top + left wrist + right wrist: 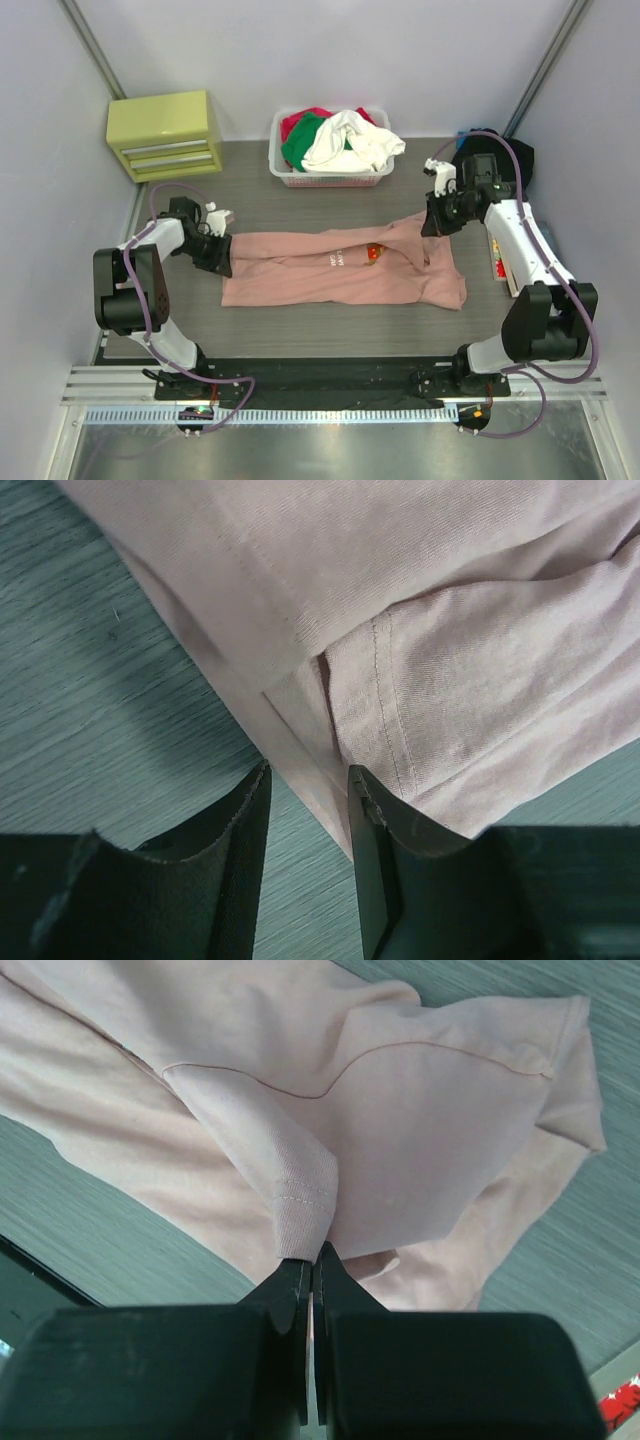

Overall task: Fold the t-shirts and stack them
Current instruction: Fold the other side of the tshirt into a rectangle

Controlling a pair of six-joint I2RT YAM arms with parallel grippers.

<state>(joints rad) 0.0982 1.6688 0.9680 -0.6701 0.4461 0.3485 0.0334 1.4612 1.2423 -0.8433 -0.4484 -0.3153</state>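
Right, my right pincer (312,1260) is pressed together on a stitched hem fold of the salmon-pink t-shirt (340,272), holding that corner up off the table (300,205). My left pincer (310,780) stands partly spread at the shirt's other end, a thin cloth edge running into the gap against one finger (375,820). The shirt lies stretched across the table between my arms. Folded cloth half covers the chest print (372,254); its text is too small to read.
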